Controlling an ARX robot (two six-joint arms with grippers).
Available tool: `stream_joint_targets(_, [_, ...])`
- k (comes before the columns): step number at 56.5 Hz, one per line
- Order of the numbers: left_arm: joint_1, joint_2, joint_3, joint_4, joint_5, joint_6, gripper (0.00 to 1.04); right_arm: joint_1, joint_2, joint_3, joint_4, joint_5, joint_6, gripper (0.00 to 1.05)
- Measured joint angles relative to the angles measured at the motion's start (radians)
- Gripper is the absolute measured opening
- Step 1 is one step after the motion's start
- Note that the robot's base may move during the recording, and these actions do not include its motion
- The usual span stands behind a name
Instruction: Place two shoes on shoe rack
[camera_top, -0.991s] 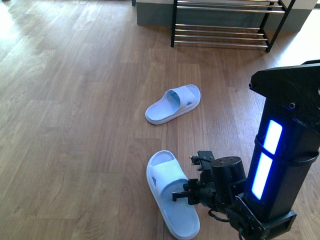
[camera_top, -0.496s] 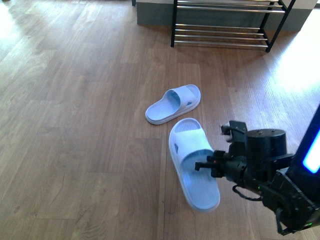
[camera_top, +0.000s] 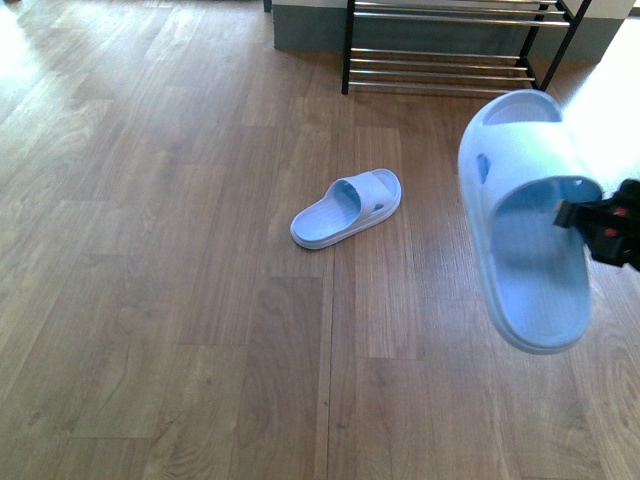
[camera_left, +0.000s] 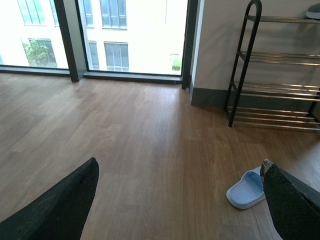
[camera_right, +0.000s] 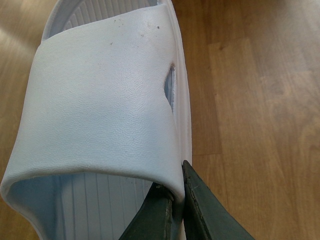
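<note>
The shoes here are two light blue slide sandals. One sandal (camera_top: 525, 220) hangs in the air at the right, its toe end toward the rack. My right gripper (camera_top: 585, 215) is shut on the edge of its strap; in the right wrist view the gripper (camera_right: 175, 187) pinches the strap of the sandal (camera_right: 105, 100). The other sandal (camera_top: 348, 207) lies on the wooden floor mid-room, also seen as the sandal (camera_left: 246, 189) beside one finger. My left gripper (camera_left: 180, 165) is open and holds nothing. The shoe rack (camera_top: 450, 52) stands at the far wall.
The shoe rack (camera_left: 280, 90) has black arched side frames and chrome bars, with a grey item (camera_left: 314, 11) on its top tier. A grey skirting board (camera_top: 310, 25) runs behind it. Tall windows (camera_left: 130, 35) lie left of the rack. Wooden floor all round.
My right gripper has lifted the sandal off the floor and carried it up and to the right, toward the rack. The other sandal has not moved.
</note>
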Motion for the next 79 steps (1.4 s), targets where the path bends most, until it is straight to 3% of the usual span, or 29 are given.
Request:
stream_joint_targets(31, [0.000,0.000,0.000,0.000,0.000,0.000,0.95,-0.100,-0.654,-0.274,-0.209,0.094,0.009,0.01])
stream_joint_targets(79, [0.000,0.000,0.000,0.000,-0.002,0.000,0.95,-0.100,-0.667,-0.287,-0.206,0.117,0.016,0.01])
